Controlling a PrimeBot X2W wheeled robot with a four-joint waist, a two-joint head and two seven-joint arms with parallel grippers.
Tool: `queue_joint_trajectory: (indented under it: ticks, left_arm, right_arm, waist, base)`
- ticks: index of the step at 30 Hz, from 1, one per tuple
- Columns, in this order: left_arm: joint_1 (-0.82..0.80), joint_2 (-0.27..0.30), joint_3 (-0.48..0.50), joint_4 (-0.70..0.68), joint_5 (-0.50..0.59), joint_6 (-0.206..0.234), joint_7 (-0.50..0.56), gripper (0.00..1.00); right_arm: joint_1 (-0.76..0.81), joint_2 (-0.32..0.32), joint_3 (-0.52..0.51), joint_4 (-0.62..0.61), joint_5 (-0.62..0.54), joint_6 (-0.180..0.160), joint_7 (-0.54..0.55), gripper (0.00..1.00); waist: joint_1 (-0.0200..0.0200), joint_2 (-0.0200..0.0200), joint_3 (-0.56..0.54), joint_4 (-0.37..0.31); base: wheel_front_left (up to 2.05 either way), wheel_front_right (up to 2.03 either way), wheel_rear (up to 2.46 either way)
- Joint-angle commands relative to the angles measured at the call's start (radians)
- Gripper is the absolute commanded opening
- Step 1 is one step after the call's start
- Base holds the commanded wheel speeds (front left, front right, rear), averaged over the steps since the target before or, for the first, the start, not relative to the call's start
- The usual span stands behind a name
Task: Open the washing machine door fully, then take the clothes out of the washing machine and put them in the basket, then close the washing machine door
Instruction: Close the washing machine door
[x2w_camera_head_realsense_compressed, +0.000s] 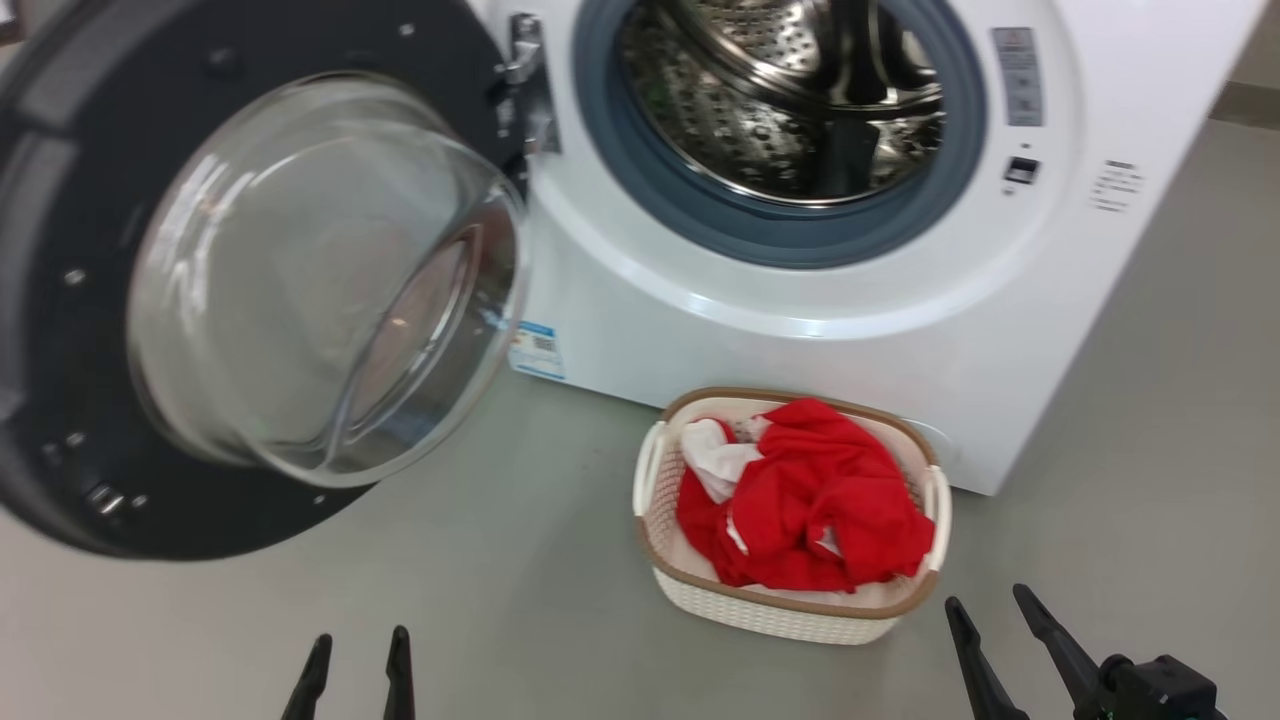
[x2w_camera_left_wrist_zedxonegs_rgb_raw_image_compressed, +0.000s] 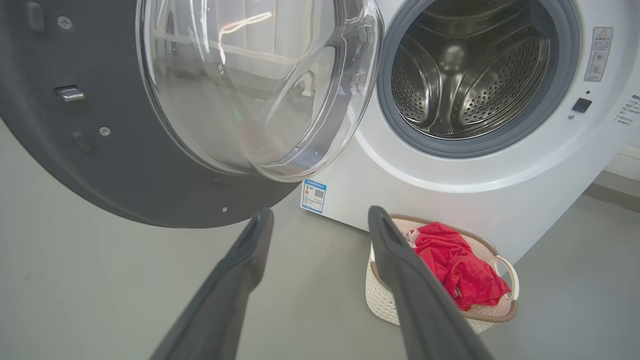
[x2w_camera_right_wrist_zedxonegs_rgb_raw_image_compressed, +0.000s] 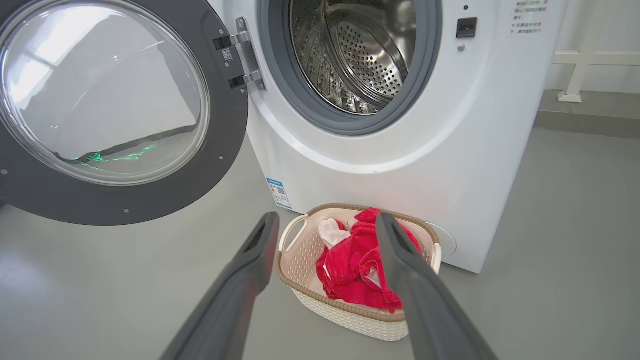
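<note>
The washing machine (x2w_camera_head_realsense_compressed: 860, 330) stands ahead with its steel drum (x2w_camera_head_realsense_compressed: 790, 90) showing no cloth inside. The washing machine door (x2w_camera_head_realsense_compressed: 250, 270) hangs swung wide to the left, its glass bowl facing me. On the floor in front sits the basket (x2w_camera_head_realsense_compressed: 790, 610) holding the red and white clothes (x2w_camera_head_realsense_compressed: 810, 510). My left gripper (x2w_camera_head_realsense_compressed: 357, 648) is open at the bottom left, well short of the door. My right gripper (x2w_camera_head_realsense_compressed: 990, 605) is open at the bottom right, just right of the basket. The wrist views show the door (x2w_camera_left_wrist_zedxonegs_rgb_raw_image_compressed: 125, 165) (x2w_camera_right_wrist_zedxonegs_rgb_raw_image_compressed: 45, 195), the basket (x2w_camera_left_wrist_zedxonegs_rgb_raw_image_compressed: 380, 300) (x2w_camera_right_wrist_zedxonegs_rgb_raw_image_compressed: 350, 320) and open fingers.
Grey floor (x2w_camera_head_realsense_compressed: 400, 600) spreads around the machine. The open door overhangs the floor on the left. A pale wall and a white rail (x2w_camera_right_wrist_zedxonegs_rgb_raw_image_compressed: 580, 65) run behind the machine on the right. A blue label (x2w_camera_head_realsense_compressed: 537, 350) sticks to the machine's lower front.
</note>
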Motion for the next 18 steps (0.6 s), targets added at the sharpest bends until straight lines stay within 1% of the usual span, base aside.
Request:
queue_joint_trajectory:
  ticks: [1, 9, 10, 18]
  left_arm:
    - [-0.004, 0.009, 0.026, -0.023, -0.009, 0.012, -0.005, 1.00]
    - [0.016, 0.009, 0.021, -0.035, -0.031, 0.031, -0.005, 1.00]
    - [0.022, 0.009, 0.023, -0.043, -0.039, 0.039, -0.005, 1.00]
    - [0.035, 0.009, 0.024, -0.074, -0.067, 0.065, -0.005, 1.00]
  right_arm:
    - [-0.049, -0.018, 0.029, -0.020, 0.000, 0.007, -0.006, 1.00]
    - [-0.052, -0.015, 0.050, -0.015, -0.001, 0.007, -0.006, 1.00]
    - [-0.056, -0.015, 0.060, -0.014, -0.001, 0.007, -0.006, 1.00]
    - [-0.086, -0.023, 0.090, -0.003, 0.004, 0.007, -0.006, 1.00]
  waist:
    - [0.0000, -0.0001, -0.001, 0.065]
    - [0.0000, -0.0001, -0.011, 0.132]
    - [0.0000, -0.0001, -0.009, 0.139]
    - [0.0000, -0.0001, 0.005, 0.147]
  base:
    - [0.00, 0.00, 0.00]
    - [0.00, 0.00, 0.00]
    - [0.00, 0.00, 0.00]
    - [0.00, 0.00, 0.00]
